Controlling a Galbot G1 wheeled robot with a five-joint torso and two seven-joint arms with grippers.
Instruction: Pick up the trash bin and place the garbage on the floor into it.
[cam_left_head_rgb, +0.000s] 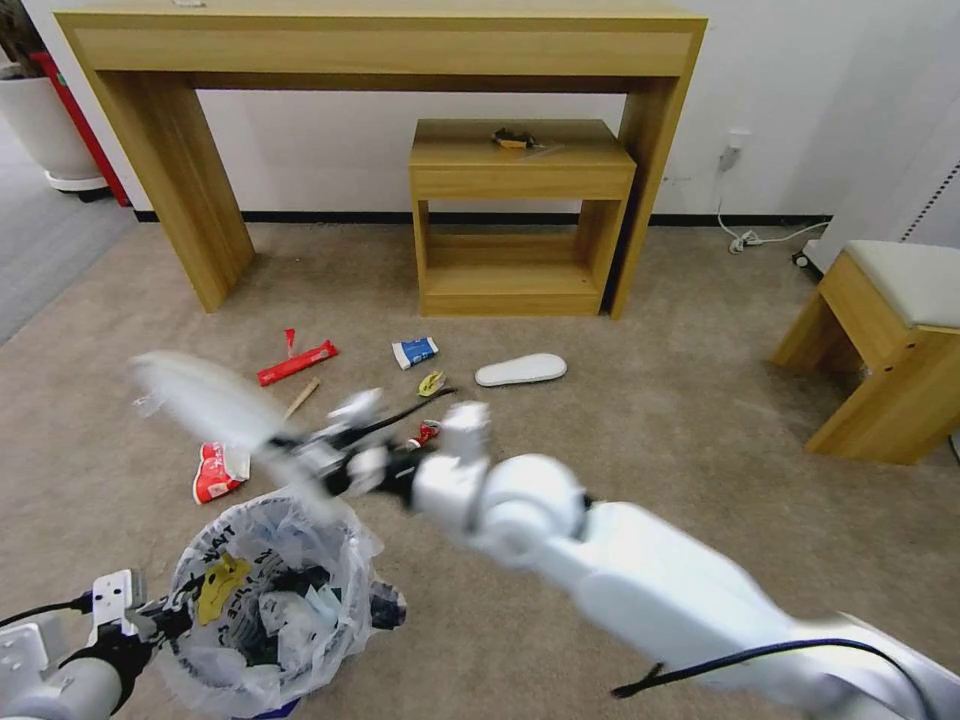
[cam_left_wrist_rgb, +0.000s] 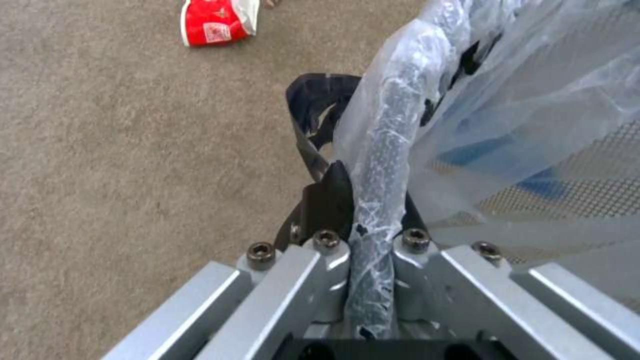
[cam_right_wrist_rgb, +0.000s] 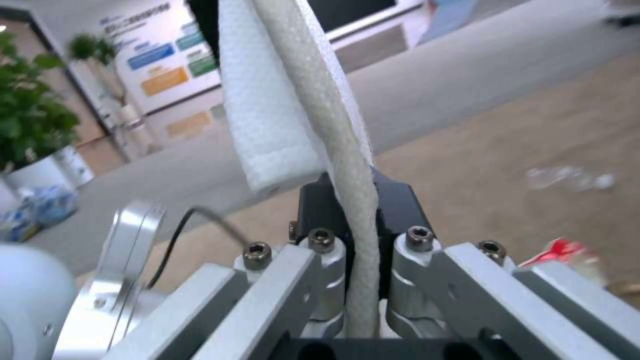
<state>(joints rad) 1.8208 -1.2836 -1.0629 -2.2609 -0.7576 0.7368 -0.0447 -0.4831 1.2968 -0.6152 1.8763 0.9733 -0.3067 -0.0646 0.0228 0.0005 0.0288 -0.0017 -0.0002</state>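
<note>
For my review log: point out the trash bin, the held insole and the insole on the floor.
trash bin (cam_left_head_rgb: 262, 600), head view, bag-lined rim.
held insole (cam_right_wrist_rgb: 303, 90), right wrist view, its edge.
insole on the floor (cam_left_head_rgb: 520, 370), head view, its middle.

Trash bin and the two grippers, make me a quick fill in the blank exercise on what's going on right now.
1. The left gripper is shut on the rim of the ____.
2. The right gripper is shut on a white ____.
3. A second insole lies on the beige ____.

Missing words: trash bin; insole; floor.
</note>
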